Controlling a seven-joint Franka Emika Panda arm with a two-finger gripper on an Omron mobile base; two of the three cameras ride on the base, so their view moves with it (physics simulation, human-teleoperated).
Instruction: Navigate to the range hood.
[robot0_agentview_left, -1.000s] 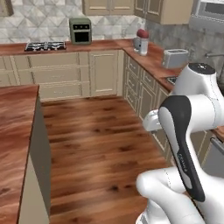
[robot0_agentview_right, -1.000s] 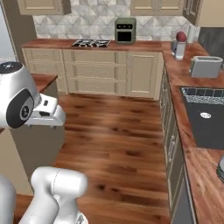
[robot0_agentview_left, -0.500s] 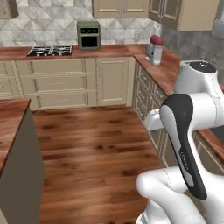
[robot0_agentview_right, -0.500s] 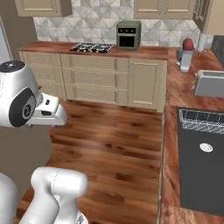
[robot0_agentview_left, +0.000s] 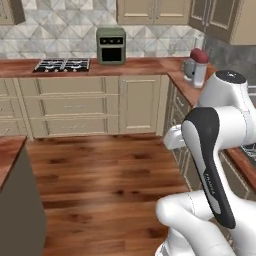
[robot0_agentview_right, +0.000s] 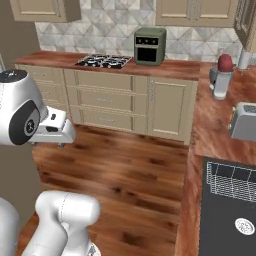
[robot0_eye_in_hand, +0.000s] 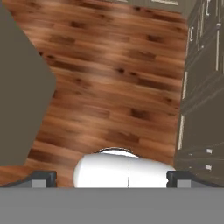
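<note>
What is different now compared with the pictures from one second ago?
The base has driven and turned: the cooktop and green oven look nearer and further right in the left base view. The arm keeps its folded pose; nothing was gripped or released. Counter items stayed put.

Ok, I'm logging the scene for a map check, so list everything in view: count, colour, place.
cooktop: one, black, four burners, back counter left.
countertop oven: one, olive green, back counter, right of the cooktop.
stand mixer: one, grey with a red top, right counter near the corner.
toaster: one, silver, right counter.
sink: one, dark, with a wire basket, right counter near the base.
base cabinets: cream, under the wooden counters.
wall cabinets: cream, above the tiled backsplash.
floor: brown wood planks.
arm: one, white with dark joints.
fingers: two, dark, wide apart, over the floor.
</note>
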